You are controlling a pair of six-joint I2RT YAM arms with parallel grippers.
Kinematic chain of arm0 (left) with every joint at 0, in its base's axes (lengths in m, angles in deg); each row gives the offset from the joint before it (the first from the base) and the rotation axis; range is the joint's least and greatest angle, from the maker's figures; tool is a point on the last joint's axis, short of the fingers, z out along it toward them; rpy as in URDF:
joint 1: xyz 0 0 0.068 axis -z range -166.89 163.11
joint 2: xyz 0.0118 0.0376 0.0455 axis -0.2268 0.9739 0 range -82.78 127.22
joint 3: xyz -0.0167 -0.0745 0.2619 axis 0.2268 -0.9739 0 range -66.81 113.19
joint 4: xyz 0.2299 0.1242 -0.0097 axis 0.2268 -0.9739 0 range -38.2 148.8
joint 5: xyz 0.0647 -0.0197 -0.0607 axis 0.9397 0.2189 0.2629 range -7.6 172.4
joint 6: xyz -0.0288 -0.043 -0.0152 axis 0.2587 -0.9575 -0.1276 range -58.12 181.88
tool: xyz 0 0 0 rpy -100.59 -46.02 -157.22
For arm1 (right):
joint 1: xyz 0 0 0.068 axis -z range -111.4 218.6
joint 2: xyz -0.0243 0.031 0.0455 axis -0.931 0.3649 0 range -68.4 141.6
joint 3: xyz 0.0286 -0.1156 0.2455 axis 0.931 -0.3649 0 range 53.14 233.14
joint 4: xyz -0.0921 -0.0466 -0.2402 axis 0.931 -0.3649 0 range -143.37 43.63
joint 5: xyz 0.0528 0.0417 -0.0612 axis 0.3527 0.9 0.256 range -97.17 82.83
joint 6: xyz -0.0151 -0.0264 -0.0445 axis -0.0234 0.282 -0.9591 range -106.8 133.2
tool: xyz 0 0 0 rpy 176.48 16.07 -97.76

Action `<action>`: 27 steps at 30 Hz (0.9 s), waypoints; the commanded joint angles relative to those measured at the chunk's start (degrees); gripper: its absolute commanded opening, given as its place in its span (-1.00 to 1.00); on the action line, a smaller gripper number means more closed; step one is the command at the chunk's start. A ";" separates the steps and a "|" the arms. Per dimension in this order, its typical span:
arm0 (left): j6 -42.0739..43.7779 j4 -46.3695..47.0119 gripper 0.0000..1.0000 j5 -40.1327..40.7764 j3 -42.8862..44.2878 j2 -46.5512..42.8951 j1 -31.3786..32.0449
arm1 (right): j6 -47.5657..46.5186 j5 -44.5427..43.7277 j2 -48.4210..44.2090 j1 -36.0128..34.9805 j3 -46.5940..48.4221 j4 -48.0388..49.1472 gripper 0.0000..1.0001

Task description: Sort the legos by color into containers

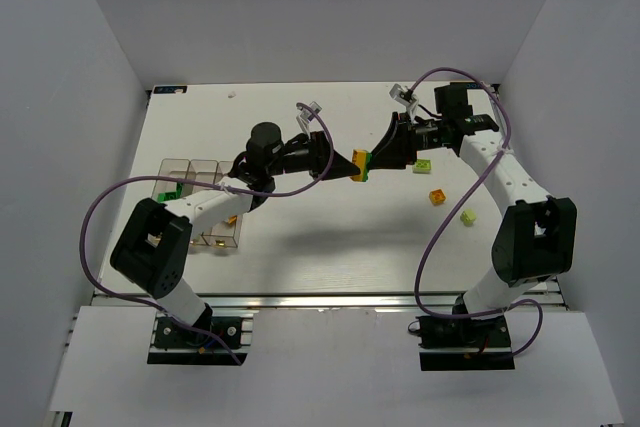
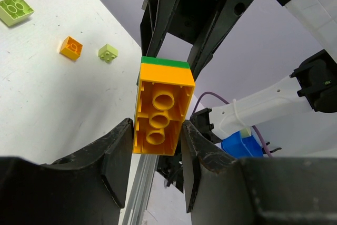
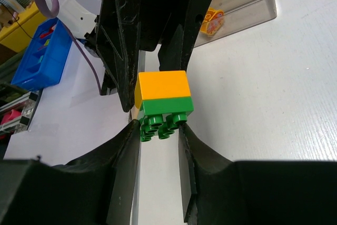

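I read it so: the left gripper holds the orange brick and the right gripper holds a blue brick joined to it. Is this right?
Not quite: the right gripper holds a green brick, not blue, as the right wrist view shows. The left gripper holds the orange brick joined to it.

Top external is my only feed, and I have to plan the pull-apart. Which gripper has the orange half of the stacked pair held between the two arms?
Observer: The left gripper is closed on the orange brick. The brick's hollow underside faces the left wrist camera.
Operator: So the right one has the green?
Observer: Yes. The right gripper pinches the green brick by its sides, with the studs pointing toward the right wrist camera.
Operator: Any gap between the halves?
Observer: None. In both wrist views the orange and green faces sit flush.
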 commanded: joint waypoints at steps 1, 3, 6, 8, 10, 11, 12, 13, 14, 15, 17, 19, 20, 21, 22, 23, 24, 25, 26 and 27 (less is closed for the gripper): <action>-1.11 0.09 -0.33 2.27 -0.28 -2.88 -1.75 | -0.72 3.73 -3.14 -0.49 -0.63 0.63 -1.00; -1.11 0.09 -0.33 2.19 -0.37 -3.06 -1.93 | -0.72 3.82 -3.14 -0.41 -0.63 0.63 -1.00; -1.11 0.01 -0.33 2.01 -0.46 -3.15 -2.10 | -0.72 3.91 -3.15 -0.32 -0.71 0.63 -1.00; -1.11 0.00 -0.33 2.01 -0.55 -3.24 -2.19 | -0.72 4.17 -3.06 -0.23 -0.80 0.63 -1.00; -1.19 0.09 -0.33 1.83 -0.55 -3.24 -2.28 | -0.72 4.52 -3.06 -0.14 -0.89 0.54 -1.00; -1.20 0.09 -0.33 1.75 -0.55 -3.24 -2.37 | -0.72 4.52 -3.14 -0.23 -0.89 0.63 -1.00; -1.20 0.09 -0.33 1.75 -0.55 -3.24 -2.37 | -0.72 4.61 -3.06 -0.23 -0.89 0.63 -1.00; -1.20 0.09 -0.33 1.75 -0.55 -3.24 -2.45 | -0.81 4.61 -3.06 -0.14 -0.98 0.63 -1.00; -1.20 0.09 -0.33 1.66 -0.55 -3.32 -2.54 | -0.81 4.61 -3.14 -0.14 -0.98 0.54 -1.00; -1.20 0.09 -0.33 1.66 -0.46 -3.32 -2.54 | -0.81 4.61 -3.15 -0.14 -1.06 0.63 -1.00; -1.20 0.01 -0.33 1.57 -0.55 -3.24 -2.63 | -0.89 4.61 -3.06 -0.05 -1.15 0.63 -1.00; -1.20 0.01 -0.33 1.57 -0.46 -3.32 -2.72 | -0.89 4.70 -3.06 -0.05 -1.24 0.63 -1.00; -1.20 0.01 -0.33 1.48 -0.37 -3.32 -2.72 | -0.98 4.70 -3.06 -0.05 -1.33 0.63 -1.00; -1.20 0.09 -0.33 1.39 -0.46 -3.24 -2.72 | -0.98 4.79 -3.06 0.03 -1.33 0.63 -1.00; -1.28 0.09 -0.33 1.39 -0.46 -3.15 -2.72 | -1.07 4.79 -3.14 -0.05 -1.42 0.63 -1.00; -1.28 0.27 -0.33 1.31 -0.46 -3.24 -2.72 | -0.98 4.88 -3.23 0.03 -1.42 0.54 -1.00; -1.37 0.36 -0.33 1.31 -0.46 -3.15 -2.72 | -0.98 4.79 -3.23 -0.05 -1.42 0.63 -1.00; -1.63 0.44 -0.33 1.22 -0.46 -3.06 -2.72 | -0.98 4.96 -3.15 -0.05 -1.42 0.72 -1.00; -1.81 0.88 -0.33 1.22 -0.46 -2.97 -2.72 | -0.98 4.96 -3.06 -0.05 -1.33 0.63 -1.00; -1.98 1.23 -0.33 1.04 -0.55 -2.89 -2.72 | -0.90 5.05 -2.97 -0.05 -1.16 0.63 -1.00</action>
